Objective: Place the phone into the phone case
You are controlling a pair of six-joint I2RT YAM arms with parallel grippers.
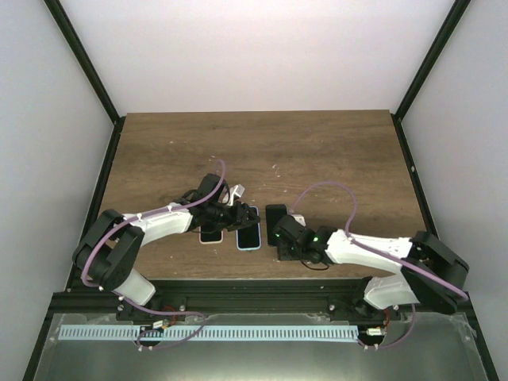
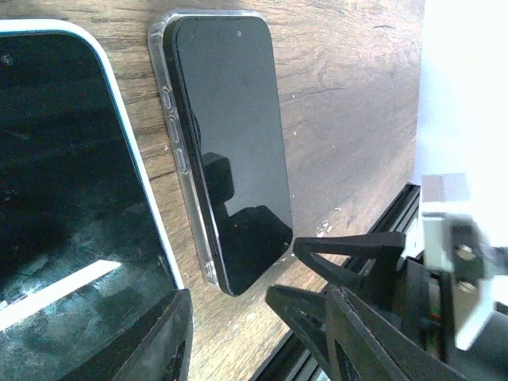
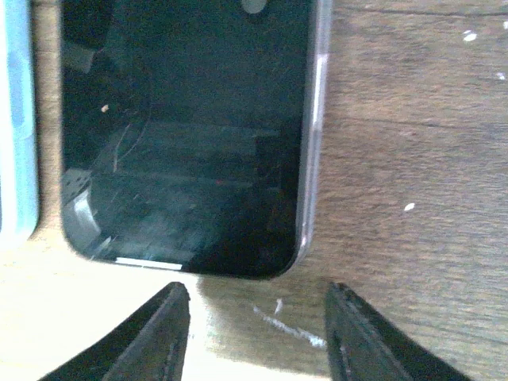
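1. Wood-grain bench [image 1: 333,151], folks, and three slabs lie in a row near its front edge: a pink-rimmed phone [image 2: 230,151] on the left, a blue-rimmed phone [image 1: 249,235] in the middle and a dark phone [image 3: 190,135] on the right. The dark phone lies flat and face-up, just beside the blue rim.
2. Right fingers [image 3: 159,333] hover low at the dark phone's short end. They are spread apart with nothing between them.
3. Left fingers [image 2: 171,337] are parted and empty too, higher up over the blue-rimmed phone.
4. My read is that nothing is lifted, so this is the pickup. The dark phone looks like the one to seat (the blue-rimmed one is a phone too, since its face reads dark and glossy).
5. To do it well, remember that a phone lying flat offers little to bite on. The right fingers should straddle the long edges squarely and close on the metal sides, not on the glass.
6. Lift level, because a glossy slab may pivot or slip if it is pinched off-centre.
7. Meanwhile the left fingers would do best pinning the case so it doesn't skate across the bench.
8. Tuck one short end under the lip first, then press the far end down until the rim wraps all round.
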